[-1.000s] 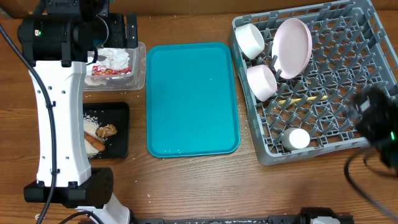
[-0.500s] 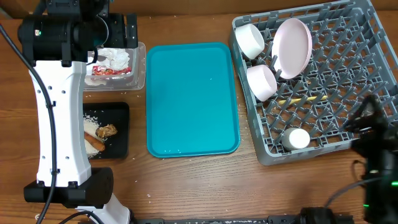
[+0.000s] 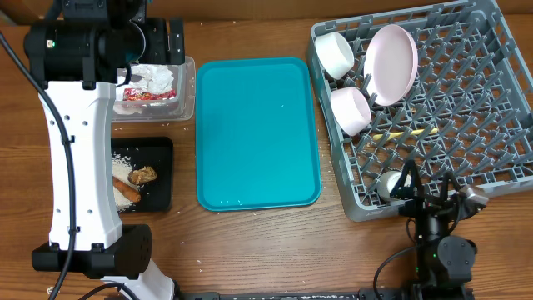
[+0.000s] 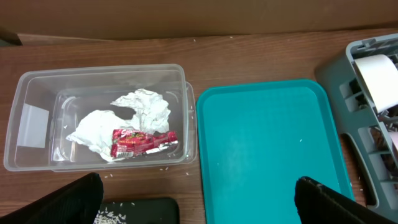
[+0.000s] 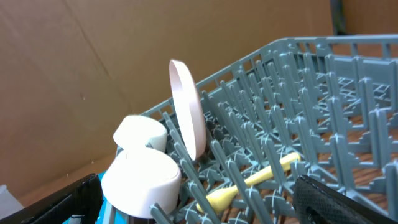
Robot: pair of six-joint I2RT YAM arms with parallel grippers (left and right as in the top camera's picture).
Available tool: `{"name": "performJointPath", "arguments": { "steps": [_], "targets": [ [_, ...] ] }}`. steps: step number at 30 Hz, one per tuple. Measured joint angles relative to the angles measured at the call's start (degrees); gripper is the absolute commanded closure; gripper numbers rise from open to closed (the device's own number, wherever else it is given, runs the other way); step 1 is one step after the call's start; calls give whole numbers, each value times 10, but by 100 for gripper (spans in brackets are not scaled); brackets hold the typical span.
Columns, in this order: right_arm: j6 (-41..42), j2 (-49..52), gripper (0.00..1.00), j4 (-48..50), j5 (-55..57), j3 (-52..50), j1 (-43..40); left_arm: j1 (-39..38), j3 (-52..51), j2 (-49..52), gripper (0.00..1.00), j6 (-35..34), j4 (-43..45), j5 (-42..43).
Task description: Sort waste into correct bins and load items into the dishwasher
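The clear tub point(image 3: 185, 100) holds white napkins point(image 4: 140, 112) and a red wrapper point(image 4: 143, 141). The black tray point(image 3: 162, 179) holds a sausage stick point(image 3: 125, 192), a brown clump point(image 3: 143, 175) and rice point(image 3: 125, 158). The grey rack point(image 3: 466, 108) holds a pink plate point(image 3: 391, 62), two white bowls point(image 3: 336, 52), a yellow spoon point(image 5: 261, 176) and a small cup point(image 3: 391, 185). No other plate shows. My left gripper point(image 4: 199, 202) is open and empty above the tub. My right gripper point(image 5: 199, 205) is open and empty, low at the rack's front corner point(image 3: 433, 196).
A large teal serving tray point(image 3: 258, 133) lies between the bins and the rack, with nothing on it. The left arm's white body point(image 3: 79, 167) hangs over the table's left side. Loose rice grains lie on the wood near the tub. A cardboard wall stands behind the table.
My right arm has swung from the rack's right edge down to the rack's front edge. The left arm and all objects stay put.
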Motion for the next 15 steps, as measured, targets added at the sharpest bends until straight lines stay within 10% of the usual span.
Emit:
{"name": "performJointPath", "arguments": {
  "steps": [15],
  "targets": [
    [-8, -6, 0, 18, -23, -12, 4, 0, 0, 0, 0, 0, 0, 0]
  ]
}}
